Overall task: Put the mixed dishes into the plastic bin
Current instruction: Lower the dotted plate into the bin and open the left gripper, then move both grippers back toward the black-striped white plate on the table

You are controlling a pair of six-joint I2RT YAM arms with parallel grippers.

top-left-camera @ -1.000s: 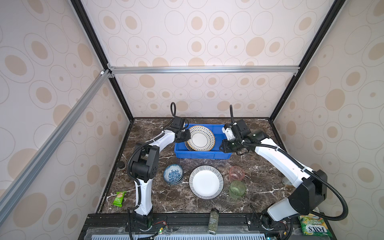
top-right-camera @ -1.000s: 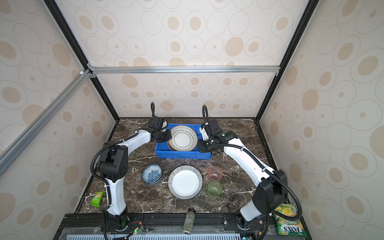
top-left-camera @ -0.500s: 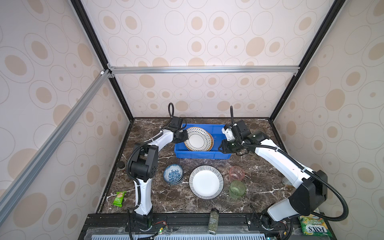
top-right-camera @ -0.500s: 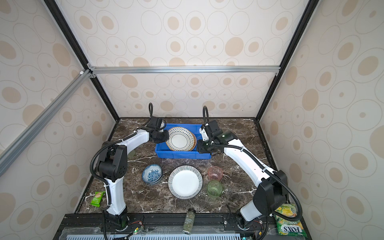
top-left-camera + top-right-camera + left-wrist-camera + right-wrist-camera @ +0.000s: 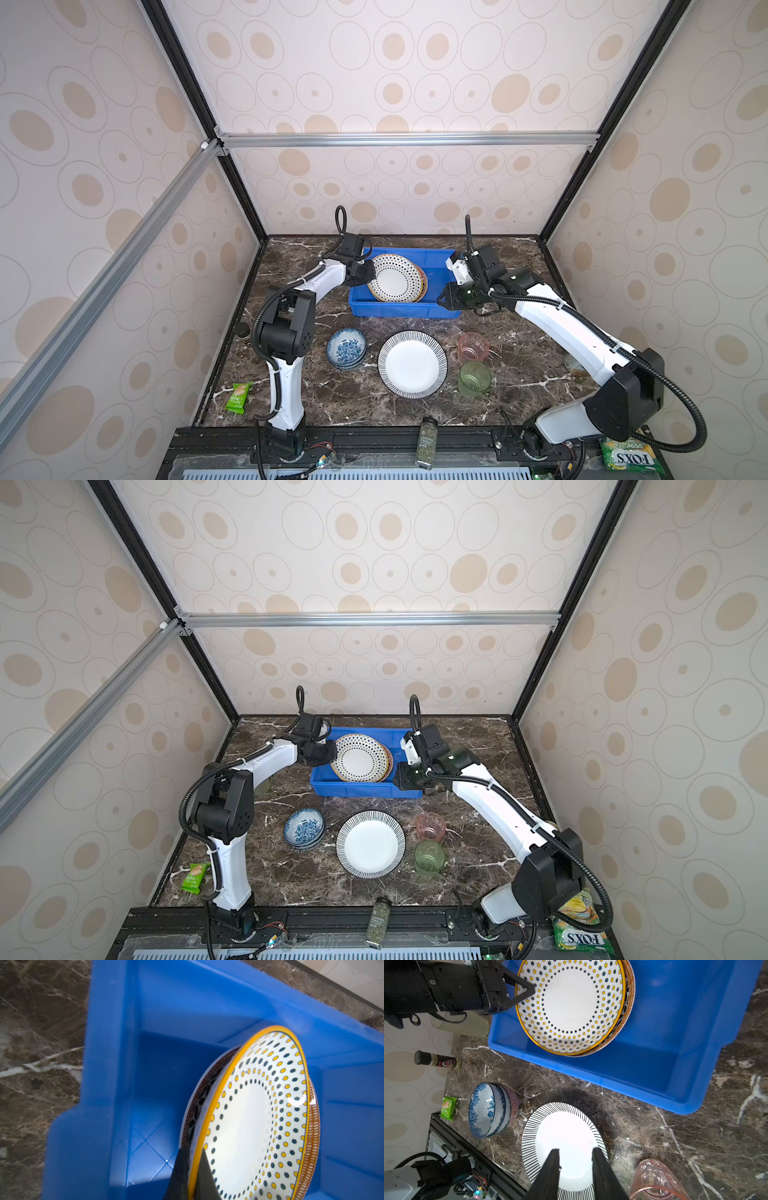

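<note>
The blue plastic bin (image 5: 403, 311) (image 5: 365, 791) (image 5: 108, 1064) (image 5: 654, 1064) stands at the back of the table. Inside it a dotted plate (image 5: 395, 278) (image 5: 359, 758) (image 5: 249, 1126) (image 5: 571, 1005) leans on a brown-rimmed geometric plate (image 5: 313, 1126) (image 5: 630, 991). My left gripper (image 5: 371, 272) (image 5: 332, 754) (image 5: 193, 1155) is shut on the dotted plate's yellow rim. My right gripper (image 5: 442, 300) (image 5: 397, 781) (image 5: 575, 1152) hangs open and empty by the bin's front right corner. On the table lie a striped plate (image 5: 412, 363) (image 5: 566, 1136), stacked blue floral bowls (image 5: 346, 348) (image 5: 488, 1109), a pink cup (image 5: 472, 347) (image 5: 654, 1180) and a green cup (image 5: 473, 377).
A spice jar (image 5: 427, 442) lies on the front rail. A green snack packet (image 5: 239, 397) sits at the front left, a dark-capped bottle (image 5: 437, 1060) by the left wall, and a FOXS bag (image 5: 631, 457) at the front right.
The left gripper has shifted the dotted plate slightly left, still tilted against the plate below. The right arm has barely moved.
</note>
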